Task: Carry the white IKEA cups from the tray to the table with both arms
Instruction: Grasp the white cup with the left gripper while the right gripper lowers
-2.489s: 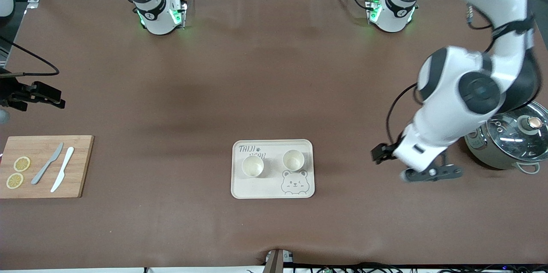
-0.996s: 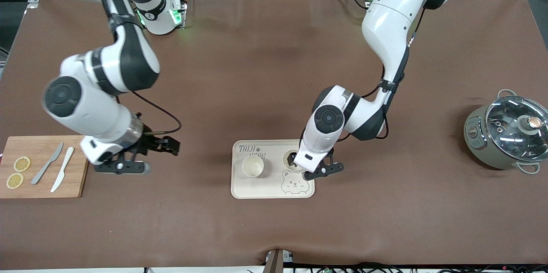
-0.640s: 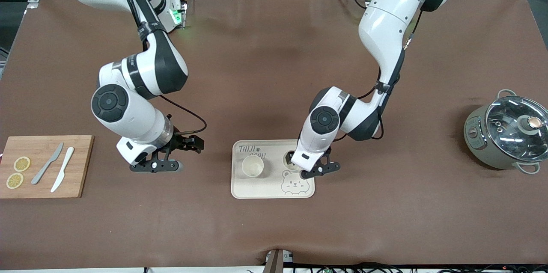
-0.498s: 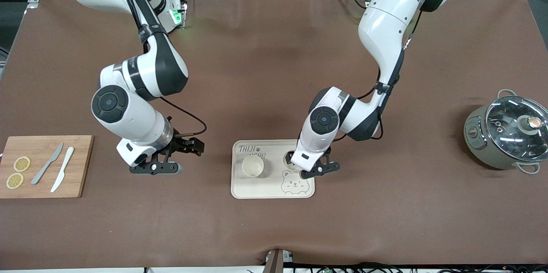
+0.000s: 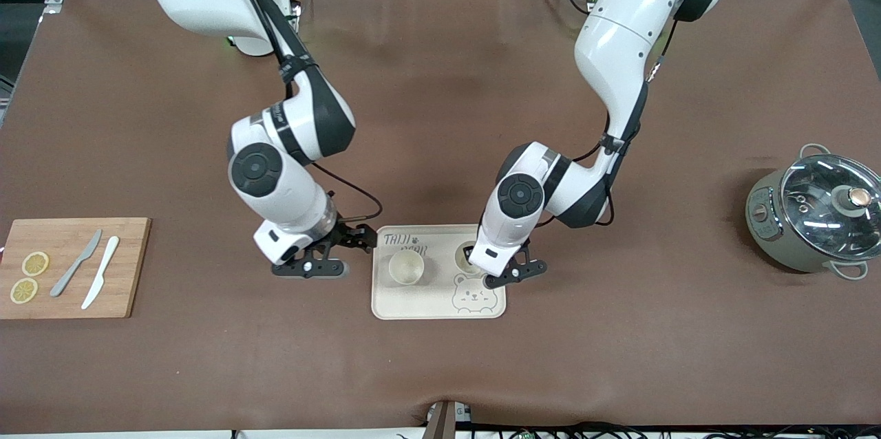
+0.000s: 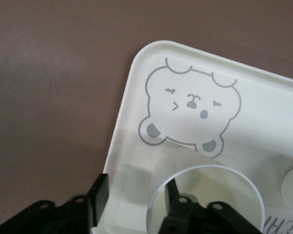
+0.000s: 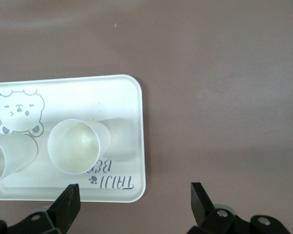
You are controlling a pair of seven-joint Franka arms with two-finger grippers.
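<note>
Two cups (image 5: 406, 267) on bear tray (image 5: 438, 306)

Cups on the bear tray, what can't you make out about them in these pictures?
1. Front view: the left arm's wrist covers most of one cup; the left tool straddles its wall, contact unclear.
2. Left wrist view: that cup's rim is cut off by the picture's edge.
3. Right wrist view: it is cut by the edge too; the right tool hangs open beside the bear tray.

Two white cups (image 5: 406, 267) (image 5: 465, 254) upright, side by side on tray (image 5: 433, 307).
</note>
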